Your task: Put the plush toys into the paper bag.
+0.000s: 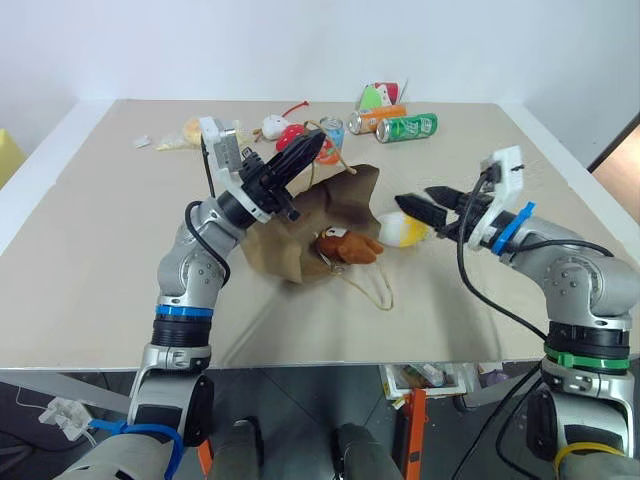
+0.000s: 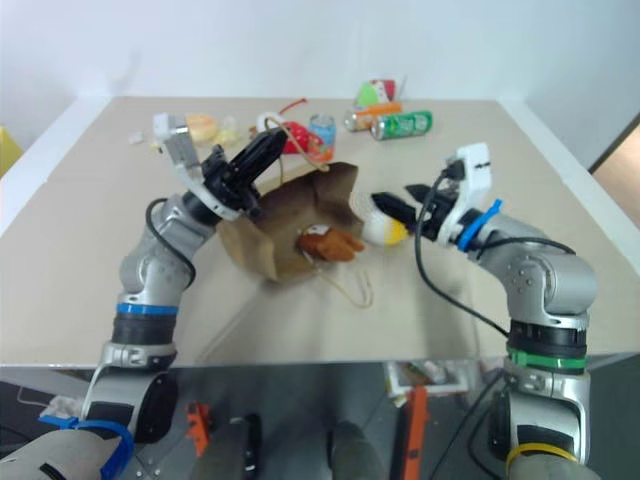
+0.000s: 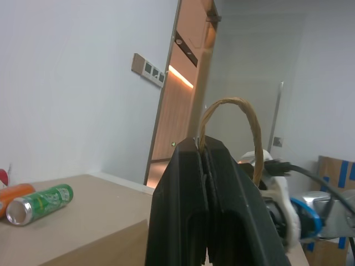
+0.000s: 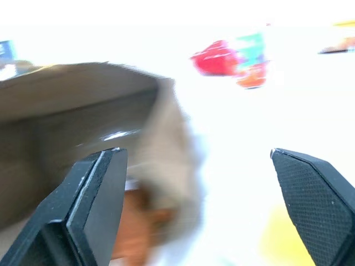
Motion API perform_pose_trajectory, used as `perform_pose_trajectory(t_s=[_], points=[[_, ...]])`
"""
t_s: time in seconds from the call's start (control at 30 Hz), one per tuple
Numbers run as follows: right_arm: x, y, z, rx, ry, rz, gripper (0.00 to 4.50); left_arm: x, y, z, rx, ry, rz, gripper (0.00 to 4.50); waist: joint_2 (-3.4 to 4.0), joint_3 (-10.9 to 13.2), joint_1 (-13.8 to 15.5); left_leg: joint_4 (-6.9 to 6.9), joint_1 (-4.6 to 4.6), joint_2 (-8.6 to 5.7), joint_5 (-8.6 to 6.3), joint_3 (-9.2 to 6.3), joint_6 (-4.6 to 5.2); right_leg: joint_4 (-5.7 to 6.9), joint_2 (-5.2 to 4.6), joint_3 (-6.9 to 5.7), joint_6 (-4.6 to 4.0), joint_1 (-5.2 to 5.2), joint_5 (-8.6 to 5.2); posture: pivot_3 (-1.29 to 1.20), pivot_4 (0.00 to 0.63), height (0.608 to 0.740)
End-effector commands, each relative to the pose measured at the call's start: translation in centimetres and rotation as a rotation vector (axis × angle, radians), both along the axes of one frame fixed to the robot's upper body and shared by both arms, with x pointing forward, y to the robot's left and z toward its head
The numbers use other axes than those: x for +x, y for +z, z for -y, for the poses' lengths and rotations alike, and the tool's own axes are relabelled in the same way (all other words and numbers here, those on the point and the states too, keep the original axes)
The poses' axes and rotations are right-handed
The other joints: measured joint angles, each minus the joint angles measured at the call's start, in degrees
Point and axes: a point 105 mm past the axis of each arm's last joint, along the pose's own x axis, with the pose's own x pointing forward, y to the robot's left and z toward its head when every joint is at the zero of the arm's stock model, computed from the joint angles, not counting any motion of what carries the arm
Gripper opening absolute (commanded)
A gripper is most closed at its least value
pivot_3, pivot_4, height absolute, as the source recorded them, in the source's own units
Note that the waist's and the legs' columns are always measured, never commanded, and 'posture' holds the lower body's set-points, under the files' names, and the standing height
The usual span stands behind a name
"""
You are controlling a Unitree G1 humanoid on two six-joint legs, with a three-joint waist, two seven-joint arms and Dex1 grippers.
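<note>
While my left gripper (image 1: 318, 143) pinches the paper bag (image 1: 300, 235) handle (bear (image 1: 345, 245) at its mouth), the egg toy (image 1: 403, 229) lies just inboard of my wide-open, empty right gripper (image 1: 417, 203)

Tan table (image 2: 300, 320) w/ brown paper bag (image 2: 290, 215) lying open at centre, brown bear toy (image 2: 328, 243) at its mouth. Left gripper (image 2: 272, 146) clamped on bag's cord handle, lifting it. Right gripper (image 2: 395, 200) spread wide nr white-and-yellow egg toy (image 2: 383, 230). Cans (image 2: 400, 124) at far edge.
</note>
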Motion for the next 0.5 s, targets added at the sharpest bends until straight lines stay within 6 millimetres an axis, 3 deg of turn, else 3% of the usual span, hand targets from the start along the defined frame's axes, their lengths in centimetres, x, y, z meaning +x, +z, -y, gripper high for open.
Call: perform_pose_trajectory(t_s=[0.03, 0.17, 0.33, 0.5], points=[[0.6, 0.3, 2.0, -0.094, -0.097, 0.032, 4.47, -0.4, 1.7, -0.2, -0.034, -0.008, 0.043, 0.0, 0.0, 0.0, 0.0, 0.0, 0.0, 0.0, 0.0, 0.0, 0.0, 0.0, 0.0, 0.0, 0.01, 0.01, -0.01, 0.0, 0.15, 0.74], [1.1, -2.4, 0.9, -0.153, -0.077, -0.04, 4.47, -0.4, 1.6, -0.2, -0.035, -0.01, 0.039, 0.0, 0.0, 0.0, -0.1, -0.05, 0.0, 0.0, 0.0, 0.0, 0.0, 0.0, 0.01, 0.01, 0.01, -0.02, -0.05, 0.0, 0.15, 0.74], [1.5, -3.1, -1.4, -0.132, -0.018, -0.058, 4.47, -0.5, 1.6, -0.2, -0.034, -0.01, 0.038, 0.0, 0.0, 0.0, -0.1, -0.07, 0.02, 0.0, 0.0, -0.01, 0.0, 0.01, 0.03, 0.01, 0.0, -0.03, -0.03, 0.0, 0.15, 0.74], [1.9, -4.7, -1.6, -0.223, -0.026, -0.092, 4.47, -0.5, 1.7, -0.4, -0.04, -0.003, 0.04, 0.0, 0.0, 0.0, 0.0, -0.03, 0.01, -0.02, 0.0, 0.0, 0.0, 0.0, 0.0, 0.01, 0.03, 0.01, -0.03, 0.0, 0.15, 0.74]])
